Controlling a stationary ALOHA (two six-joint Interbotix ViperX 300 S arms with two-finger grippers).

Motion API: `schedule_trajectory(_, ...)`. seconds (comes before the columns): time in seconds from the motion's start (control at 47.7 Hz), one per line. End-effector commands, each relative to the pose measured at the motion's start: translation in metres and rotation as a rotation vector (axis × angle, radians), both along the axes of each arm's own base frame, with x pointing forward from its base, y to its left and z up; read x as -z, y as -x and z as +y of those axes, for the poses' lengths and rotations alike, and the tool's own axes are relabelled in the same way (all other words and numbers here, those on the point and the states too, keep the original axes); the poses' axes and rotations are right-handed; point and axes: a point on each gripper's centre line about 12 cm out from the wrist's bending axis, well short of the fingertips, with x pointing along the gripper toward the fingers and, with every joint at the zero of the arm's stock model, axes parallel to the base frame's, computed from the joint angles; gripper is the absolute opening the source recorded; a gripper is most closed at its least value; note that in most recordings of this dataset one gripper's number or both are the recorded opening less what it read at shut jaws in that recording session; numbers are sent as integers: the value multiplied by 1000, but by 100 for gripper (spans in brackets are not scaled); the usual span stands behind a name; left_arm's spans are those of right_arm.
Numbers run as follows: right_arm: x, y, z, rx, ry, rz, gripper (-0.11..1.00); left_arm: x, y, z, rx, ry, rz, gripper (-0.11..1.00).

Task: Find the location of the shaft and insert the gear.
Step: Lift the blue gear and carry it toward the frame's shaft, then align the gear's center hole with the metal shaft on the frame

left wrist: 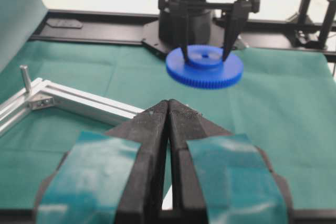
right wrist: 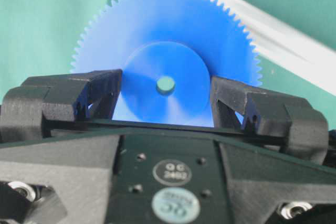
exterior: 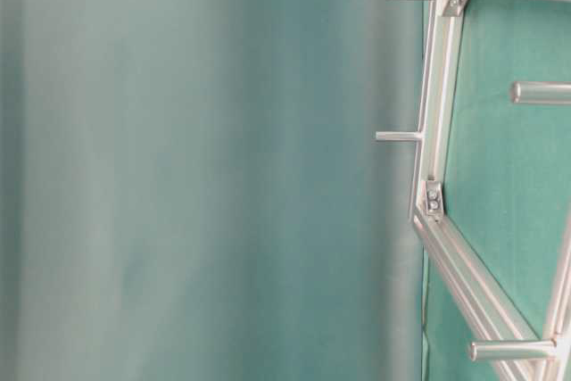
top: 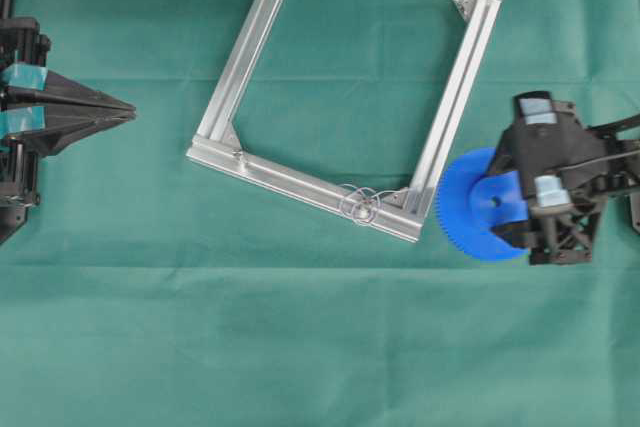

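The right gripper [right wrist: 165,95] is clamped on the gear's [top: 478,209] hub, keeping its hole clear for the shaft [top: 362,204] on the frame [top: 262,29] nearby. The left gripper [left wrist: 168,109] is held shut, well apart.

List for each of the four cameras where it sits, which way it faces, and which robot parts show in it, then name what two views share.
Overhead: above, looking straight down on frame, shaft, left gripper, right gripper.
Table-level: low beside the frame, rotated sideways; no robot.
Left wrist: behind shut left gripper, facing the right gripper holding the gear.
Right wrist: behind right gripper, looking over gear.
Shared: both wrist views show the gear.
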Motion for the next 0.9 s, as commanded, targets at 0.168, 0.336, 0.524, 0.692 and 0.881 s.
schedule_trajectory(0.168, -13, -36, 3, -3, 5, -31, 69, -10, -3, 1, -2, 5, -22, 1)
schedule_trajectory(0.336, -15, -56, 2, -1, 15, -37, 69, -10, -3, 1, -2, 6, -23, 1)
schedule_trajectory(0.524, -19, -75, 1, 3, 22, -45, 69, -10, -3, 1, -2, 8, -23, 1)
schedule_trajectory(0.692, -20, -91, 3, 3, 21, -51, 69, -11, -3, 1, -2, 14, -24, 1)
schedule_trajectory(0.881, -19, -102, 3, 5, 21, -48, 69, -9, -3, 1, -2, 17, -7, 1)
